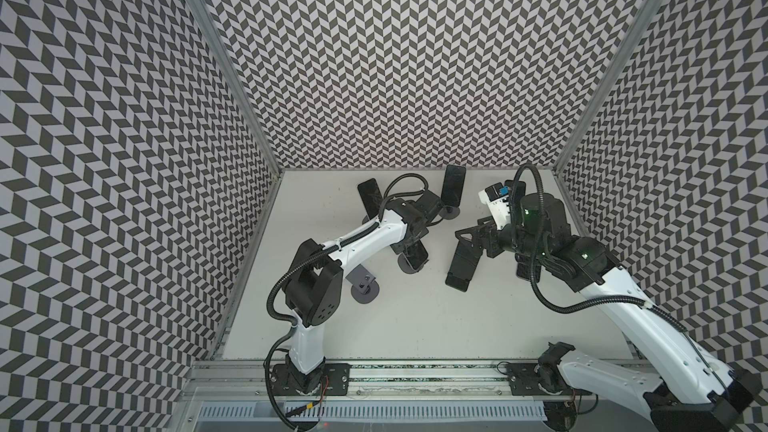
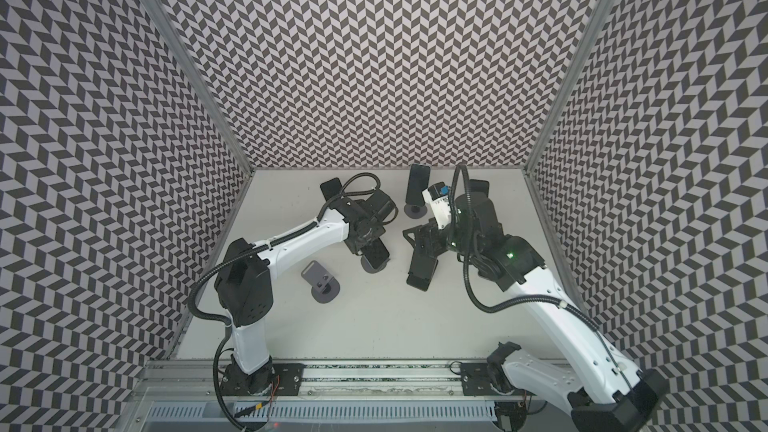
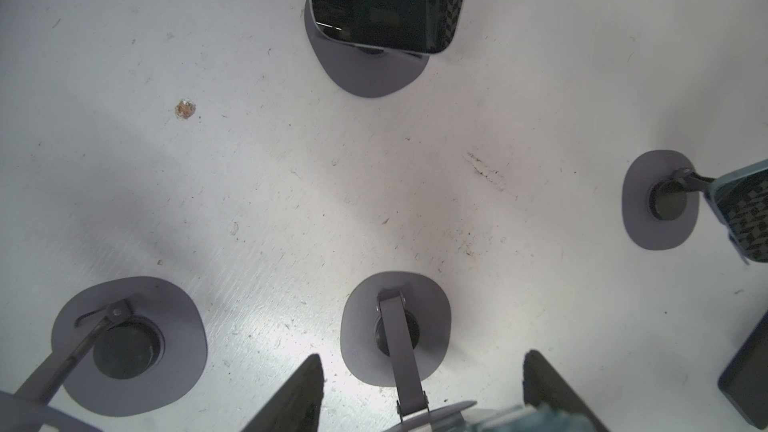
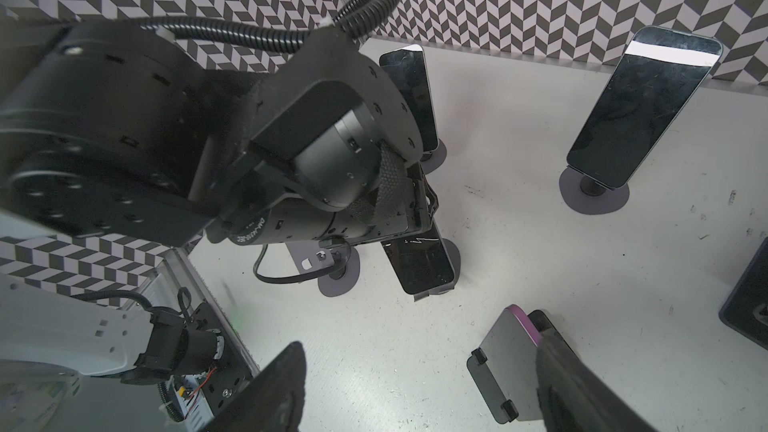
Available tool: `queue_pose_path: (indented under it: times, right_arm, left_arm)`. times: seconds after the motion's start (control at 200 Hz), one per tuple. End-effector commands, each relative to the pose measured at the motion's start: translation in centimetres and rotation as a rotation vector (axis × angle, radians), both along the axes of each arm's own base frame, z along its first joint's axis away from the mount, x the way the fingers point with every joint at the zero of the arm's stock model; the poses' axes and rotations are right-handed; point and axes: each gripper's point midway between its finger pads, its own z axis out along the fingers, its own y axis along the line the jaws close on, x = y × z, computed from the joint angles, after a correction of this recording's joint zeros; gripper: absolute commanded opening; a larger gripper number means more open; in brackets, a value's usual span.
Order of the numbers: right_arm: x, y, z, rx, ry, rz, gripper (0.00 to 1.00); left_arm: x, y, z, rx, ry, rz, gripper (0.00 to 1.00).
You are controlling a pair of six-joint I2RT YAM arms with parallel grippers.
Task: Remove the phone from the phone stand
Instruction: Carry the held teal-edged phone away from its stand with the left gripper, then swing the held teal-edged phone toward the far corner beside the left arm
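Left gripper (image 3: 422,361): closed onto the upper end of the dark-screened smartphone (image 4: 419,268); in the left wrist view both fingers (image 3: 291,401) flank it. Phone sits on its grey round-based phone stand (image 3: 436,317), mid-table, leaning back, lower edge in the stand's lip.

Nearest, left of centre: an empty grey stand with a bare tilted plate (image 1: 362,284) on the white tabletop (image 1: 415,326), just near-left of the gripped phone's stand.

Level with the gripped phone, to its right: right gripper (image 4: 420,344), jaws apart, bare table between them, holding nothing. One finger (image 4: 573,384) is just beside a flat purple-edged slab in two black clips (image 4: 498,363); whether they touch cannot be told.

Farther: tall dark phone upright on a grey stand (image 1: 453,191), far centre. Another dark phone on a stand (image 1: 369,199), far left, partly behind the left arm. A further dark phone (image 2: 480,187) shows behind the right wrist, far right.

Behind all: black-and-white chevron wall (image 1: 395,56).
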Motion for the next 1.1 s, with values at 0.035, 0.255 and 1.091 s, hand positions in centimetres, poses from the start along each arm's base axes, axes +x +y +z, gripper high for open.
queue_pose_path:
  times: [0.035,0.255,1.091]
  right_arm:
    - [0.1,0.4,2.1,0.04,-0.062,0.012,0.84]
    - [0.1,0.4,2.1,0.04,-0.061,0.01,0.84]
    - [0.9,0.5,1.9,0.036,-0.04,-0.013,0.82]
  left_arm:
    - [0.8,0.2,2.5,-0.027,-0.09,-0.001,0.69]
    - [1.0,0.0,3.3,-0.037,-0.117,-0.012,0.69]
    - [0.0,0.4,5.6,-0.111,-0.199,-0.066,0.67]
